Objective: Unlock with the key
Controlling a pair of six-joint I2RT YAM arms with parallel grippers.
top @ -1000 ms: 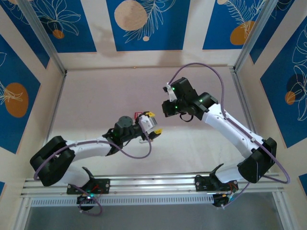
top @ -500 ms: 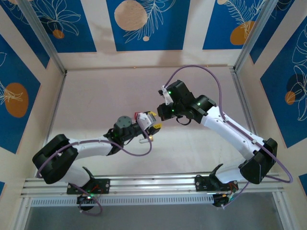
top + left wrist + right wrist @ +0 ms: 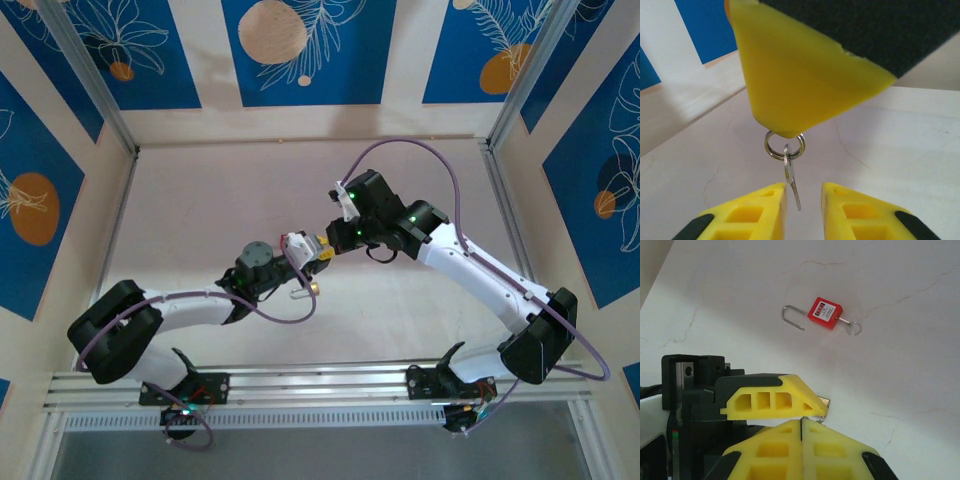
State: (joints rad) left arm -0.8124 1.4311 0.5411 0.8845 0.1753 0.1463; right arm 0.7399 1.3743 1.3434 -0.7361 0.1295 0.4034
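Observation:
My right gripper (image 3: 801, 421) is shut, and a silver key ring (image 3: 784, 145) hangs from its yellow fingertips (image 3: 790, 115). A small key (image 3: 791, 182) dangles from the ring. It hangs in the narrow gap of my left gripper (image 3: 804, 192), close to the left finger, with neither finger pressed on it. In the top view the two grippers meet tip to tip, left (image 3: 312, 254) and right (image 3: 332, 244). A red padlock (image 3: 825, 313) lies on the table with its silver shackle (image 3: 792, 317) swung out. A thin metal stem with a ring (image 3: 854, 329) sticks from its other end.
One left finger (image 3: 775, 399) crosses just above my right fingertips, with a small brass-coloured piece (image 3: 823, 402) behind it. The pale cracked tabletop (image 3: 200, 210) is walled by blue and cream panels. A metal rail (image 3: 320, 385) runs along the near edge.
My right arm has swung left, bringing the hanging key between the left fingers. The left jaws have narrowed from wide open to a small gap.

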